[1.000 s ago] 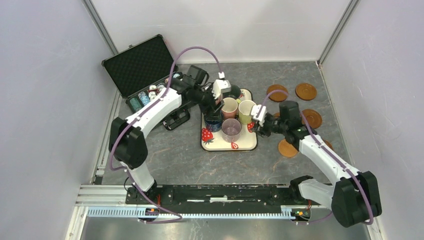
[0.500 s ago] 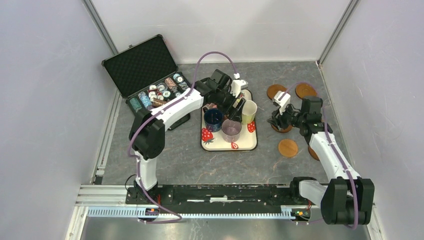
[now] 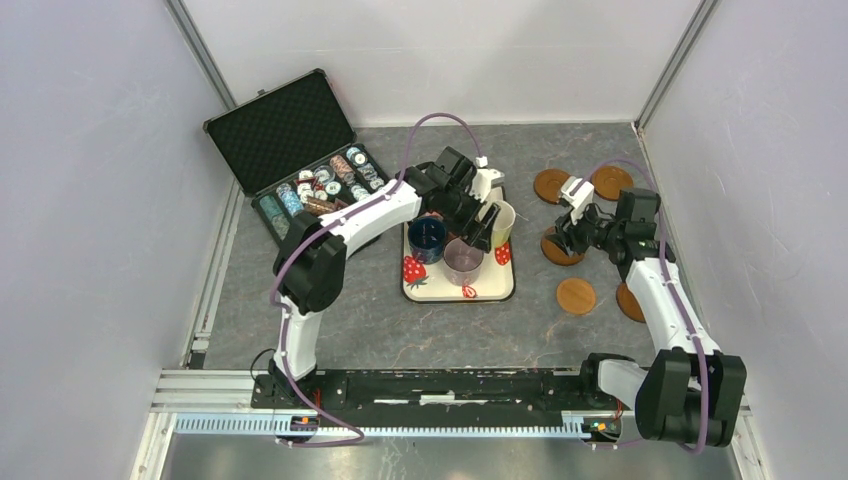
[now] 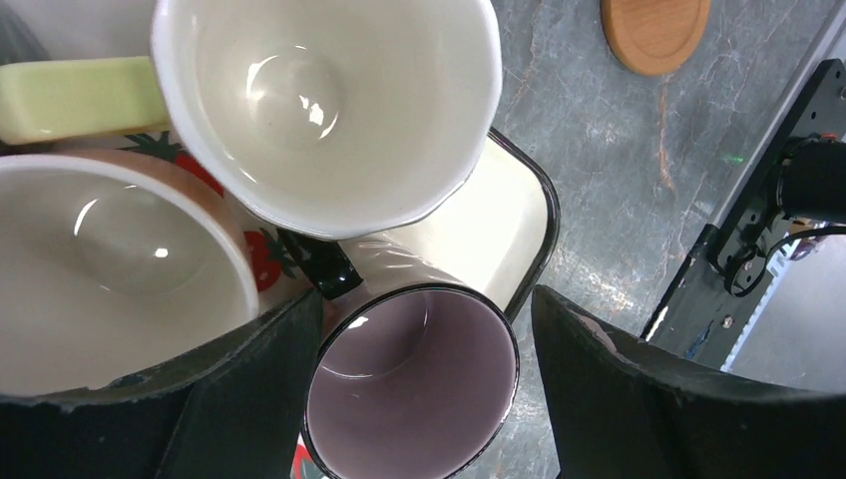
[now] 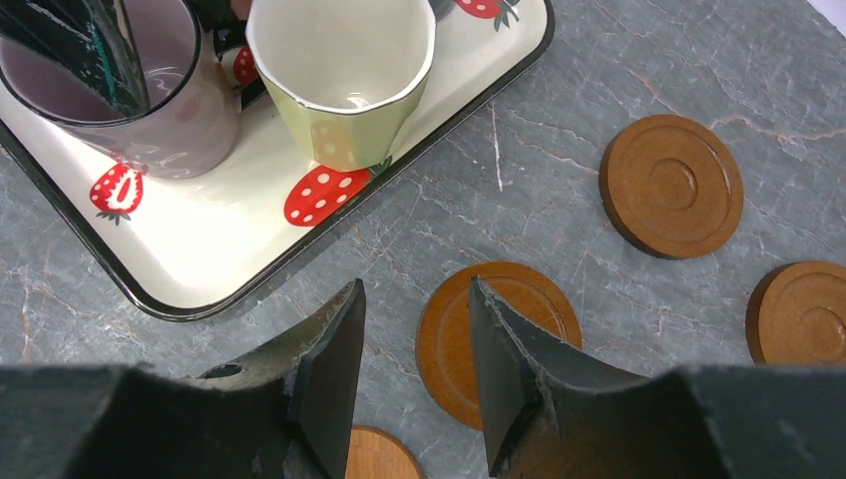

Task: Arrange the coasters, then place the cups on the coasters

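Well, my left claw (image 4: 424, 319) hangs spread wide above the cream strawberry-print tray (image 4: 519, 230), gripping nothing. Under its gap stands the lilac ceramic mug (image 4: 414, 399), upright, dark at the rim and pale violet inside. One finger's edge overlaps that rim in my wrist view, and I cannot tell whether they touch. Just past the fingertips stands the yellow-green ceramic mug (image 4: 319, 100), glossy white inside, with a wavy lip. Beside one finger the pink ceramic mug (image 4: 110, 259) shows its white bowl.

My right claw (image 5: 414, 289) is only partly open, a narrow gap with nothing in it, low over the grey stone-patterned table (image 5: 559, 140). Beneath it lies a round flat brown wooden coaster (image 5: 449, 349), and one finger covers part of it.

My right wrist view shows the coasters' raised rims and a turned ring at each centre, which the overhead view is too small to give. Only the overhead view shows the navy blue ceramic mug (image 3: 427, 238), on the tray on the far side of my left claw from the yellow-green one. It also shows the open black case of poker chips (image 3: 290, 140). I cannot make out the pink mug from up there.

Mugs I can count: five, all on the tray. Coasters overhead: five, all on the table. One is under my right claw, one coaster farther out (image 3: 551, 185) has a second coaster (image 3: 612, 182) beside it, and a nearer coaster (image 3: 576, 296) and another (image 3: 630, 300) lie toward my base. My right wrist view holds four coasters, my left wrist view one.
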{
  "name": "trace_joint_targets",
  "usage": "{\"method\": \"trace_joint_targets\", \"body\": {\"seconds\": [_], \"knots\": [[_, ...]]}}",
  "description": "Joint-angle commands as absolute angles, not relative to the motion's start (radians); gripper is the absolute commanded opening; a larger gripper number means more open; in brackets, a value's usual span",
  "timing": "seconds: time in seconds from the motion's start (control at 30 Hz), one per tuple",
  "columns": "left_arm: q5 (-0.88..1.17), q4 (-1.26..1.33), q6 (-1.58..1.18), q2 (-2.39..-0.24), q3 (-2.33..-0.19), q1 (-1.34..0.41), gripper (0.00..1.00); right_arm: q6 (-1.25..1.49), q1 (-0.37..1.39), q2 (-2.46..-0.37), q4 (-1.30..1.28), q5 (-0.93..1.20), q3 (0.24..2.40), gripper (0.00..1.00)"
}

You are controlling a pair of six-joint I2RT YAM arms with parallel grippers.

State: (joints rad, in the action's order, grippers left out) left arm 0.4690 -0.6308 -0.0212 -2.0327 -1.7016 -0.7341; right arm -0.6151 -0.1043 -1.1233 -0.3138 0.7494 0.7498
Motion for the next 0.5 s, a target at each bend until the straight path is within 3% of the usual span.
{"method": "trace_joint_targets", "body": {"seconds": [0.0,0.3,0.47], "knots": [[0.498,-0.649,0.031,-2.048,-1.740,-0.760,0.83,-0.656,-0.115,-1.138,-0.331,0.791,0.799,0.49],[0.590,-0.692,0.157,-2.032,-1.690,-0.791,0.80,-0.732,-0.115,-1.156,-0.390,0.841,0.795,0.52],[0.609,-0.723,0.245,-2.023,-1.702,-0.808,0.83,-0.799,-0.107,-1.170,-0.436,0.869,0.791,0.63]]}}
